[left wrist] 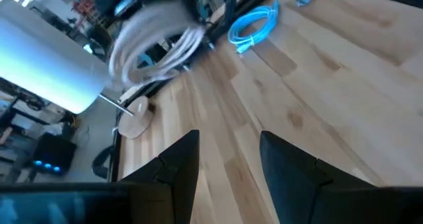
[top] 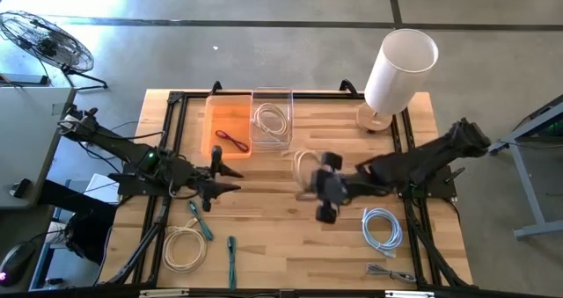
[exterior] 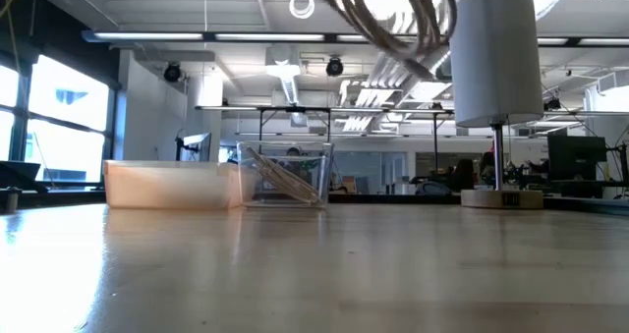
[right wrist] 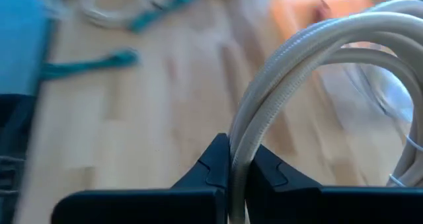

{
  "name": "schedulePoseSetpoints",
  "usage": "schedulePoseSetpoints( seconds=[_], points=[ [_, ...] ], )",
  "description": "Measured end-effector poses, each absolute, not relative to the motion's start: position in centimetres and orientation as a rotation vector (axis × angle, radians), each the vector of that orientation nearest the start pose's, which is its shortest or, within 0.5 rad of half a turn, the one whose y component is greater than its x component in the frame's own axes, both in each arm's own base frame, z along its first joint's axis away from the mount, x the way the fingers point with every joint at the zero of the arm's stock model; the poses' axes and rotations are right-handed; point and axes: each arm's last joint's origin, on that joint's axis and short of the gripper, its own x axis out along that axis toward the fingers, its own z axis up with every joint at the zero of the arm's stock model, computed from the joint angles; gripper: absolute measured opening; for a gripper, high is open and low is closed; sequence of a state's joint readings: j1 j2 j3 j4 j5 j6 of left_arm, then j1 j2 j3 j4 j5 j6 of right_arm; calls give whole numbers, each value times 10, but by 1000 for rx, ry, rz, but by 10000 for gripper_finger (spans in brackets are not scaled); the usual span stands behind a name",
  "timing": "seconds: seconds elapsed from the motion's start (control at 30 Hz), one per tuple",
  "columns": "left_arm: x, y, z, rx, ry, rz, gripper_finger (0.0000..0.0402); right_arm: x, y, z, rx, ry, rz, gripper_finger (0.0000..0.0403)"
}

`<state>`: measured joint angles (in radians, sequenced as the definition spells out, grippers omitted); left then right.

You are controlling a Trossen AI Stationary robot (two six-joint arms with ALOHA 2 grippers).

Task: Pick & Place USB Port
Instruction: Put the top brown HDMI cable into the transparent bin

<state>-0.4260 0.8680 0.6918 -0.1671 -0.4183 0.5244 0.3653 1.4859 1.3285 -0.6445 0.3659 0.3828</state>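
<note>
Beige USB cable (top: pixel 305 168) | high view: carried in my right gripper (top: pixel 324 192), short of the clear bin (top: pixel 272 122) | low view: coil aloft | right wrist: fingers pinch its strands | left gripper (top: pixel 214 185) spread, idle | next, I judge: bring the coil to the left gripper, hand it over.

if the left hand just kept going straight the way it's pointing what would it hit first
Probably the beige cable coil that the right hand holds up off the table. The left hand, open, points across the table toward it, with bare wood between. Height is unclear: it might pass under the coil and meet the right hand itself.
</note>
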Motion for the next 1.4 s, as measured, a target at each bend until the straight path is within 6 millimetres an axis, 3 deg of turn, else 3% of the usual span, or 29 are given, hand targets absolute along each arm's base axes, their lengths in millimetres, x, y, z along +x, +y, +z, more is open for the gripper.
schedulePoseSetpoints(
  seconds=[0.23, 0.4, 0.5, 0.7, 0.97, 1.4],
  points=[
    [181, -69, 291, 590, 282, -74, 196, 301, 137, 334, 15, 552, 89, 10],
    [189, -71, 296, 546, 222, -11, 250, 304, 144, 341, -15, 465, 212, 10],
    [197, -77, 297, 508, 159, -69, 266, 306, 147, 343, -20, 437, 284, 10],
    [205, -89, 301, 488, 16, -324, 252, 312, 149, 342, -36, 408, 348, 10],
    [209, -81, 301, 484, 18, -270, 215, 322, 157, 334, -12, 387, 470, 10],
    [231, -75, 290, 408, 32, -306, 214, 334, 147, 329, -14, 389, 483, 10]
  ],
)
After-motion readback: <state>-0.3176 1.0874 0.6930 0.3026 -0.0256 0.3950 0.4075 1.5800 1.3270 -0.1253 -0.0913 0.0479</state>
